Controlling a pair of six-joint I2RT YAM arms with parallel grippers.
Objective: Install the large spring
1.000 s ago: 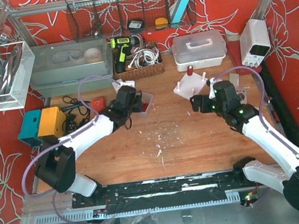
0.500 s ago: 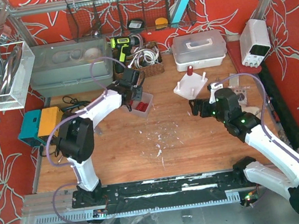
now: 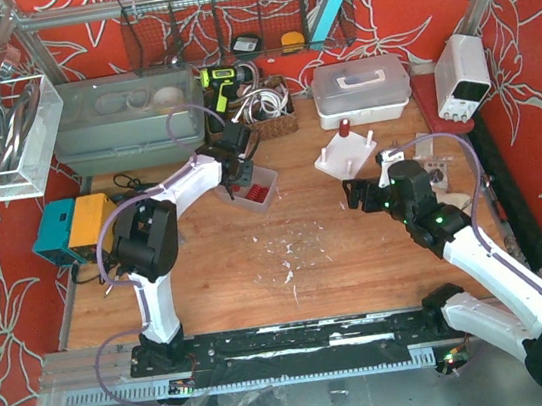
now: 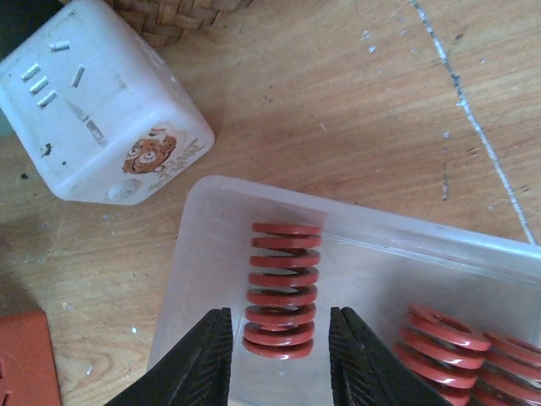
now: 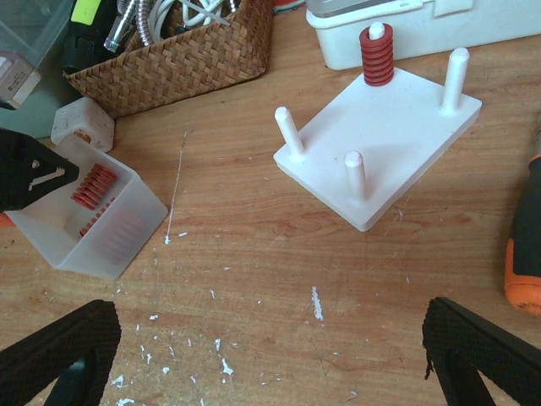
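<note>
Large spring (image 4: 281, 288), red, sits in the clear bin (image 4: 372, 279), alone at the bin's left end in the left wrist view. More red springs (image 4: 444, 334) are bunched at the other end. Left tool (image 4: 277, 338): fingers apart, one on each side of the lone spring, a slight gap showing on both sides, not clamped. White cube adapter (image 4: 101, 110) lies just beside the bin. Right tool (image 5: 270, 355): fingers wide apart, nothing between them, above bare worktop (image 5: 254, 254). White peg board (image 5: 406, 127) carries one red spring on its far peg (image 5: 376, 61); three pegs bare.
</note>
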